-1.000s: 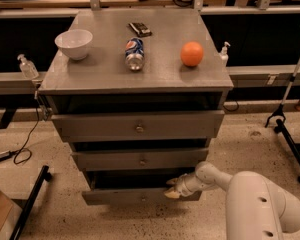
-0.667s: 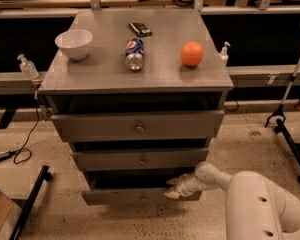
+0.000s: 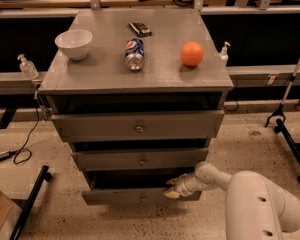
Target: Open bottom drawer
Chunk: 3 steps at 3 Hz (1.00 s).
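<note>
The grey cabinet (image 3: 135, 74) has three drawers. The bottom drawer (image 3: 120, 197) is the narrowest, with a thin flat grey front near the floor, and it stands pulled out a little with a dark gap above it. My gripper (image 3: 173, 189) is at the right part of that drawer's top edge, on the end of my white arm (image 3: 255, 199) that reaches in from the lower right. The drawer's centre knob is small but can be made out. The mid-sized drawer (image 3: 140, 159) and the widest top drawer (image 3: 137, 125) sit above it.
On the cabinet top are a white bowl (image 3: 73, 43), a lying soda can (image 3: 134, 53), an orange (image 3: 192, 53) and a small dark object (image 3: 139, 29). Sanitiser bottles (image 3: 28, 67) stand on side rails. A black stand leg (image 3: 290, 134) is at the right, a black bar (image 3: 30, 204) at the lower left.
</note>
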### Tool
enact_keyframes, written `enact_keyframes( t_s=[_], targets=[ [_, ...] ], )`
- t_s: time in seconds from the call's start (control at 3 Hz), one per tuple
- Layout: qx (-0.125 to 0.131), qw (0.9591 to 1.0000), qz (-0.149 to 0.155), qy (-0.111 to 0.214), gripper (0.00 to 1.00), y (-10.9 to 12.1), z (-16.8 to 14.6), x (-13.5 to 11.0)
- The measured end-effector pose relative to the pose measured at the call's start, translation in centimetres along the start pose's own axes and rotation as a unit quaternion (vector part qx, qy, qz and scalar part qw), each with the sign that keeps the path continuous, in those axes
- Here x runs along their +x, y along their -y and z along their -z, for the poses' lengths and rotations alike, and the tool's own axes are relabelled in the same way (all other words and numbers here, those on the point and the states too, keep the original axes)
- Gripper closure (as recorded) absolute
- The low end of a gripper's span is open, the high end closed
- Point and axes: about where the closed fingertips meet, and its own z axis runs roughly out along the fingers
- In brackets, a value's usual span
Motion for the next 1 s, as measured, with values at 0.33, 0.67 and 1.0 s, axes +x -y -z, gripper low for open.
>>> enact_keyframes(
  t_s=[0.33, 0.67, 1.0],
  targets=[
    [0.000, 1.0000, 0.000, 0.000, 0.59, 0.00, 0.00, 0.00],
    [-0.005, 0.9999, -0.006, -0.009, 0.35, -0.45, -0.14, 0.38],
    [-0.010, 0.9998, -0.010, -0.014, 0.04, -0.87, -0.20, 0.65]
  ],
)
